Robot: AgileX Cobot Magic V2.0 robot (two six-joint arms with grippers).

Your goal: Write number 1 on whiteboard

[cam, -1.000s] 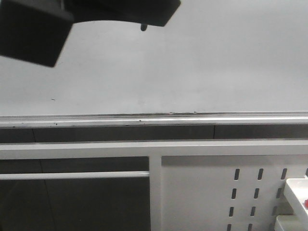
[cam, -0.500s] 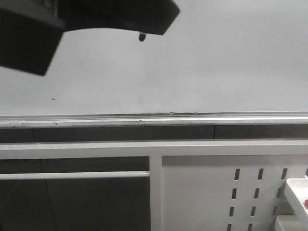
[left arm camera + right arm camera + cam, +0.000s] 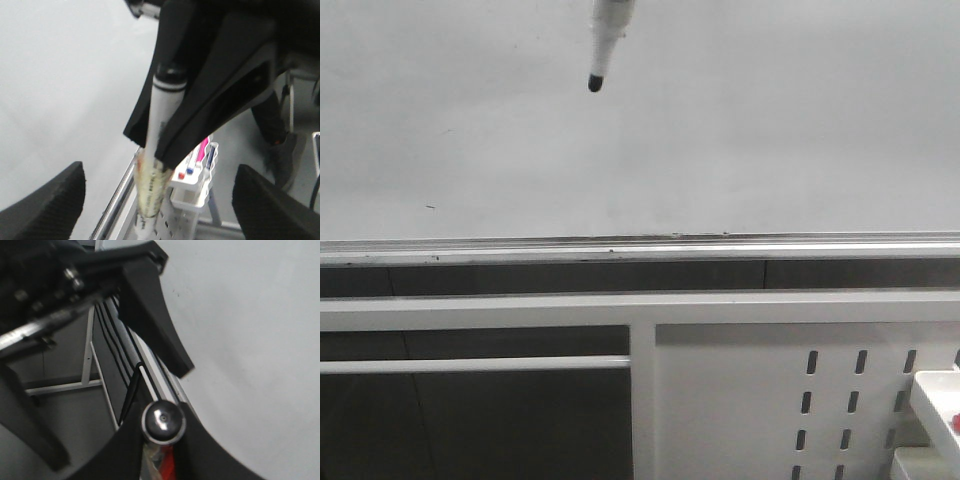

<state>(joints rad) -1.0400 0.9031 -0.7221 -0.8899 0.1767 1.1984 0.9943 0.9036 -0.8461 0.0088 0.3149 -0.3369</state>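
The whiteboard (image 3: pixel 770 130) fills the upper part of the front view and shows no marker stroke, so the number 1 is not in view. A white marker (image 3: pixel 612 20) comes down from the top edge, with its black tip (image 3: pixel 595 83) in front of the board. I cannot tell whether the tip touches it. My right gripper (image 3: pixel 163 426) is shut on the marker's white barrel; its black fingers (image 3: pixel 215 90) also show in the left wrist view, holding the marker (image 3: pixel 162 115). My left gripper (image 3: pixel 159 175) is open, with its pads on either side of the marker and apart from it.
A silver ledge (image 3: pixel 640 248) runs along the board's lower edge. Below it stands a white frame with a perforated panel (image 3: pixel 800 400). A white holder (image 3: pixel 197 187) with spare markers hangs at the lower right, and its corner shows in the front view (image 3: pixel 935 410). A tiny dark speck (image 3: pixel 430 207) is on the board.
The black gripper bodies that filled the top left of the front view have moved up out of view. The marker's white barrel and black tip now show there.
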